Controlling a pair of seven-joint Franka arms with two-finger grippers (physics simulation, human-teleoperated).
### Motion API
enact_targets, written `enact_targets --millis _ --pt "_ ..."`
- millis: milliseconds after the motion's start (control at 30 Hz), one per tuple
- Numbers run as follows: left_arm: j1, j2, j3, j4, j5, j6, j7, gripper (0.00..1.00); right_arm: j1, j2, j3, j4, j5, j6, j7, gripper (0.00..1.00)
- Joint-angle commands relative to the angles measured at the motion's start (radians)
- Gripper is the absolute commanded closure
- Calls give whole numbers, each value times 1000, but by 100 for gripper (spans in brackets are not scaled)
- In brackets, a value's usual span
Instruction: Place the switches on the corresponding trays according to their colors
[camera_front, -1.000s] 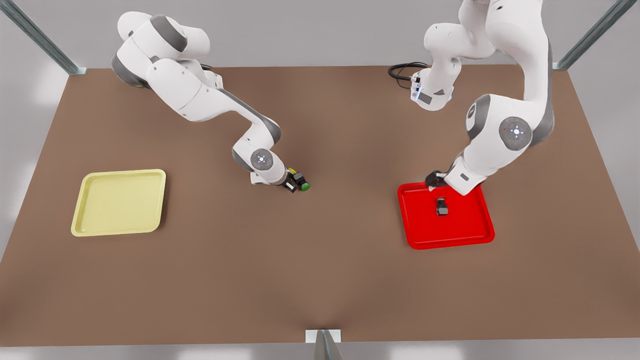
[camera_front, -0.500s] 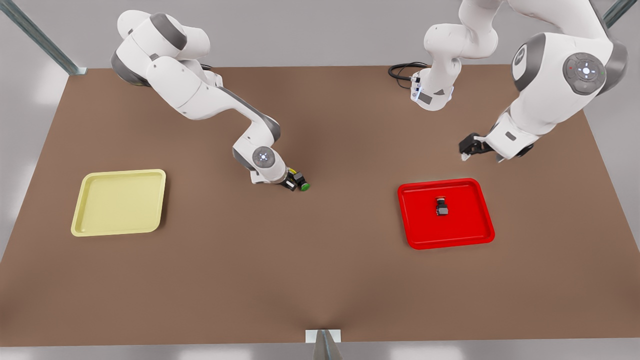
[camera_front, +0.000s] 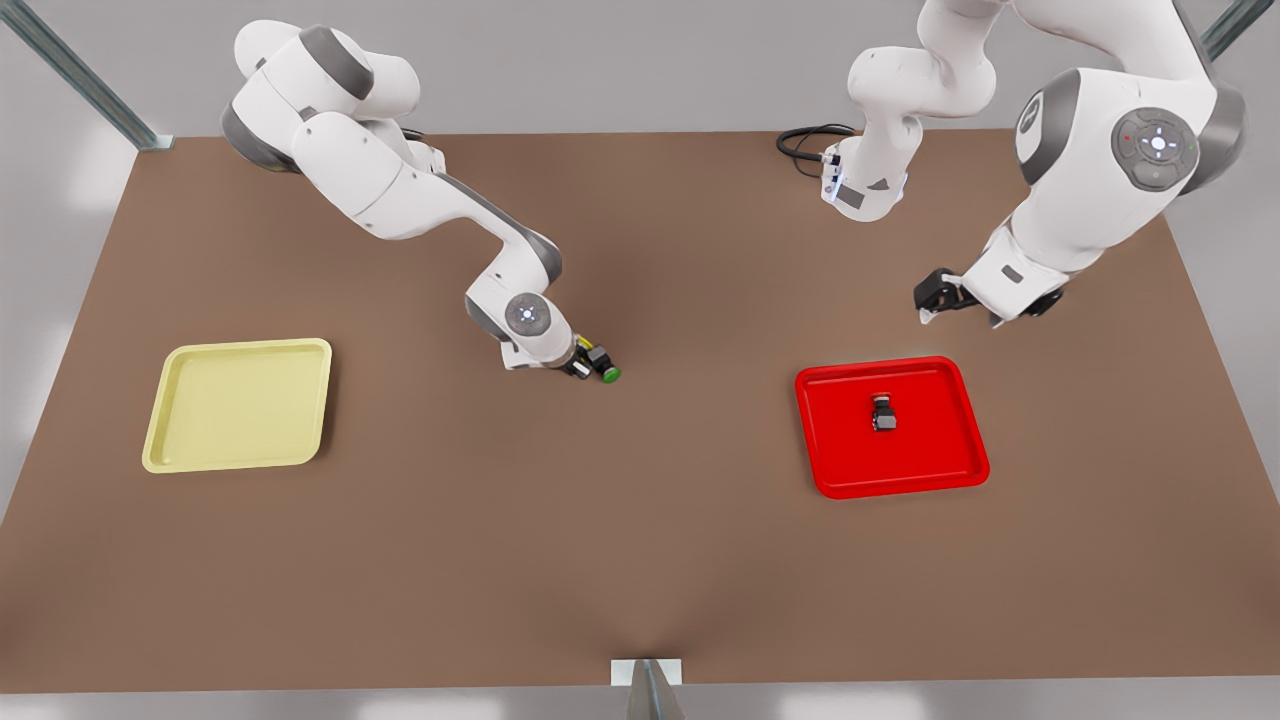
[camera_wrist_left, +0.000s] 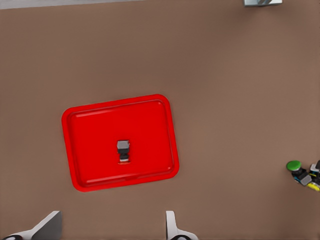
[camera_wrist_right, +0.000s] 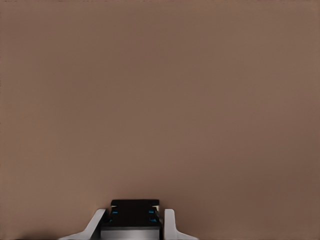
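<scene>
1. My left gripper (camera_front: 925, 308) hangs over bare table (camera_front: 640, 560), just past the red tray's (camera_front: 830, 486) far edge, toward the front view's right corner. Fingers are spread wide with nothing between them.
2. The red switch (camera_front: 882, 412) lies roughly in the middle of the red tray, on its floor and clear of the rims (the cap end points to the tray's far edge).
3. My right gripper (camera_front: 583, 362) is low at the table, well away from the red tray toward the front view's left, about level with the tray's far edge.
4. In the right wrist view my fingers (camera_wrist_right: 169, 222) sit tight on both sides of a dark blocky body. The cap colour is hidden there. The front view shows a yellow spot at the fingers, so it is probably the yellow switch (camera_front: 585, 343).
5. The green switch (camera_front: 609, 374) lies on the table just beside the right gripper, on the side facing the red tray. I can't tell whether it touches the gripper.
6. The yellow tray (camera_front: 160, 462) sits far across from the red tray, at the front view's left.
</scene>
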Motion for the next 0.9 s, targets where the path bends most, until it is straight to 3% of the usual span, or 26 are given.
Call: enact_targets --millis 0,100,333,867 --pt "9 0 0 0 0 -2 0 0 0 -2 0 2 0 -3 2 51" --pt "9 0 0 0 0 0 0 0 -28 -12 14 45 9 -106 -44 51" --pt "9 0 5 0 2 -2 0 0 -355 -126 258 31 9 -353 -297 47" --pt "9 3 5 -2 0 -2 0 0 -842 -512 253 -214 12 -391 -1219 46"
